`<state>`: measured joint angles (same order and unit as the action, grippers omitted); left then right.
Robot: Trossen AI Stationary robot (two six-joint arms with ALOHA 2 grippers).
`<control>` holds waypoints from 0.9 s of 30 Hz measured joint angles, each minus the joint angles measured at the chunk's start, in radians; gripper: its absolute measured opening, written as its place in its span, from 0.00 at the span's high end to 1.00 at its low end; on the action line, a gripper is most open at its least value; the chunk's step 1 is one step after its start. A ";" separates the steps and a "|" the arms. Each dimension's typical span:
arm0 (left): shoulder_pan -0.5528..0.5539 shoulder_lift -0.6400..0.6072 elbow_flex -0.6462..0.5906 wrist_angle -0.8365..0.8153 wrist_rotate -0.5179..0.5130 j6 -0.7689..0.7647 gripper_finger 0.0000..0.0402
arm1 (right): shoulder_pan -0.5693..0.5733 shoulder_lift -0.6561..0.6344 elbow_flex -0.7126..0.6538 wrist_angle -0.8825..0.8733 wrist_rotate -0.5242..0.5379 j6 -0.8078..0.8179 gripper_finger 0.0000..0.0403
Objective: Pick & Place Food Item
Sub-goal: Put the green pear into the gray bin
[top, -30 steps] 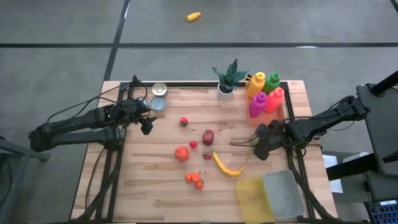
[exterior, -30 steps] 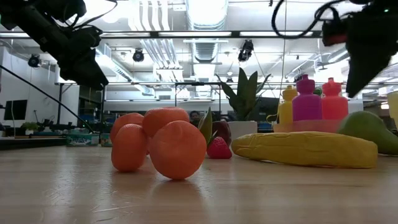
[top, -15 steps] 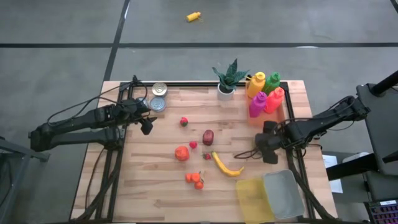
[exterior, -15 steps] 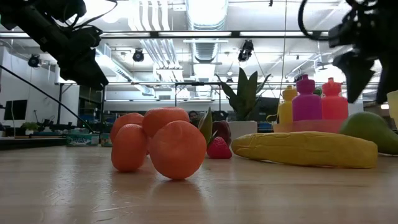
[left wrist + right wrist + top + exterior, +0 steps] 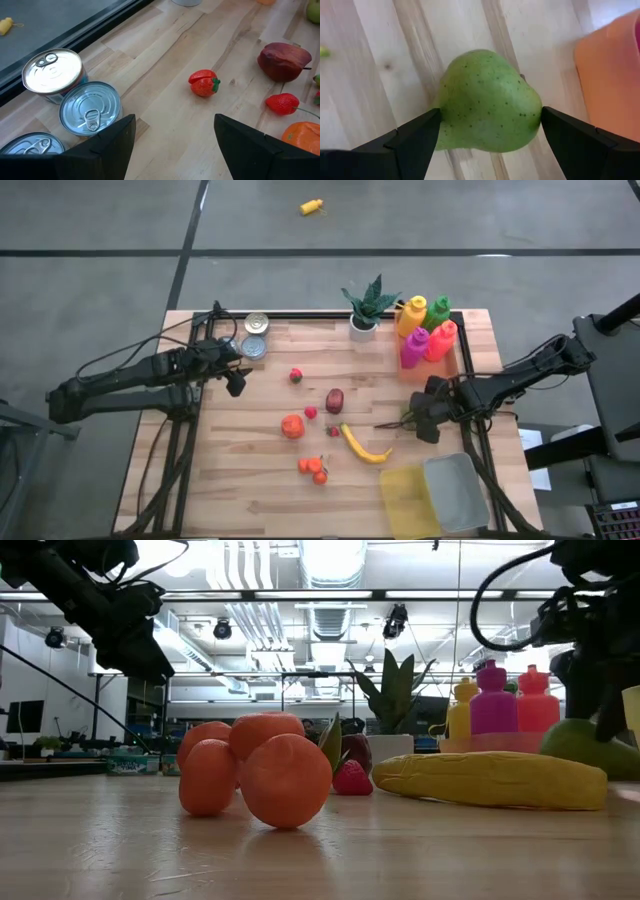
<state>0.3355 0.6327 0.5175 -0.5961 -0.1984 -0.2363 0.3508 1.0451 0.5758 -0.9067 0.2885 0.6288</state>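
Here the right gripper [image 5: 487, 145] sits low over a green pear [image 5: 487, 102], its fingers [image 5: 407, 142] spread wide, one on each side of the fruit with no clear contact. From above, the gripper hides nearly all of the pear.

Three tin cans [image 5: 90, 110] lie just ahead of the left gripper [image 5: 172, 137], whose jaws stand apart and empty above the table [image 5: 260, 500]; one can is cut off at the frame edge. Farther ahead of it are two strawberries [image 5: 204, 83] and one dark red fruit [image 5: 284, 61].

Four squeeze bottles [image 5: 427, 330] stand on an orange tray [image 5: 447, 365] just beyond the right gripper. One banana [image 5: 362, 445] lies beside it. In front of it sit two bins [image 5: 435, 495], yellow and grey, both empty. Exactly how many small oranges [image 5: 285, 780] are in the cluster is hard to tell.
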 joint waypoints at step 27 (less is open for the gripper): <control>0.000 0.000 0.000 0.000 0.000 0.000 0.31 | 0.000 0.000 -0.026 0.104 0.000 0.008 0.37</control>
<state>0.3357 0.6323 0.5175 -0.5961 -0.1984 -0.2366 0.3508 1.0454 0.5499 -0.8028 0.2890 0.6366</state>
